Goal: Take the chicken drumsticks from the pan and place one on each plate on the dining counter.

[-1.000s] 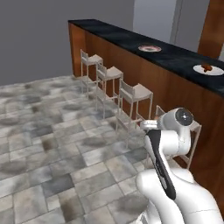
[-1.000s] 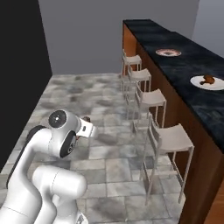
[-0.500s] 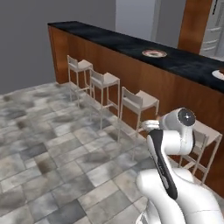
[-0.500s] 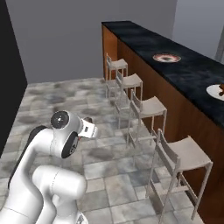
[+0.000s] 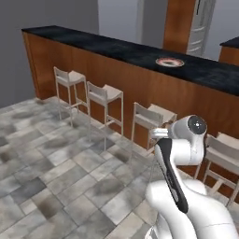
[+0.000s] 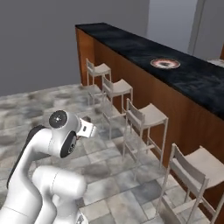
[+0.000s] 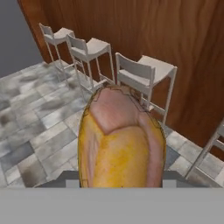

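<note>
A golden-orange chicken drumstick (image 7: 120,144) sits large and close in the hand view, held between the jaws of my gripper (image 6: 89,128), whose fingertips it covers. The arm is folded close above the base, with the gripper (image 5: 160,132) low in front of the stools. The dining counter (image 5: 112,46) with its black marbled top (image 6: 131,43) runs across ahead, and its wood front (image 7: 153,39) stands behind the drumstick. One small round plate (image 5: 169,61) with a pinkish rim lies on the counter top, also visible as the plate (image 6: 165,64) from the right. The pan is out of view.
Several white bar stools (image 5: 104,94) line the counter's wood front, the nearest stool (image 6: 146,116) just ahead of the arm. Grey stone floor tiles (image 5: 51,158) spread to the left. A tall wooden cabinet (image 5: 179,23) stands behind the counter.
The whole picture has shifted: the base has moved, so the counter and stools look nearer and the nearer plate has slid out to the right. The arm's pose and grip are unchanged.
</note>
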Controlling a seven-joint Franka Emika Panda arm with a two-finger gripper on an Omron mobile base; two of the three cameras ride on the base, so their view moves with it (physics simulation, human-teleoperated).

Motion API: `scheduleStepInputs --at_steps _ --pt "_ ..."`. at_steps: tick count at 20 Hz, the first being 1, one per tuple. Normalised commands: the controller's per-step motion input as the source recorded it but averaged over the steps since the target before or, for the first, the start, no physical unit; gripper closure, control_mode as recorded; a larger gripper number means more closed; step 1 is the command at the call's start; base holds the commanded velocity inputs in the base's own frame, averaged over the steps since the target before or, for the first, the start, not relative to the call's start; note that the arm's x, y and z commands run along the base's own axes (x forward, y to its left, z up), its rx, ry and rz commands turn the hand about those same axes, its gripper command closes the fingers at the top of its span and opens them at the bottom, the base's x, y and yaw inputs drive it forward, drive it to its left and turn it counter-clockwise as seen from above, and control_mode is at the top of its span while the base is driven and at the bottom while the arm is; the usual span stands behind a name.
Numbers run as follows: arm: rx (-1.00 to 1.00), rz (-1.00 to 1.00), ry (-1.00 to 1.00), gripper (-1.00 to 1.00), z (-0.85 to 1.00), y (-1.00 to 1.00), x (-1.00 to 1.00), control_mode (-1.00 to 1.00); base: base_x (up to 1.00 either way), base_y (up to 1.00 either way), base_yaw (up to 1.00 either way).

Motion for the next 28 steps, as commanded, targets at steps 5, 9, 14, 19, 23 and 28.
scheduleStepInputs --at_steps 5,9,14,19,23,28 --pt "0.00 0.00 0.00 1.00 0.00 0.00 0.00 1.00 0.62 0.72 -0.43" --pt "0.00 0.00 0.00 1.00 0.00 0.00 0.00 1.00 0.62 0.76 -0.29" --pt "0.00 0.00 0.00 1.00 0.00 0.00 0.00 1.00 0.54 0.63 -0.08" --pt "0.00 0.00 0.00 1.00 0.00 0.00 0.00 1.00 0.62 0.09 -0.14" --pt "0.00 0.00 0.00 1.00 0.00 0.00 0.00 1.00 0.50 0.08 -0.52" --pt "0.00 0.00 0.00 1.00 0.00 0.00 0.00 1.00 0.44 0.21 -0.58"
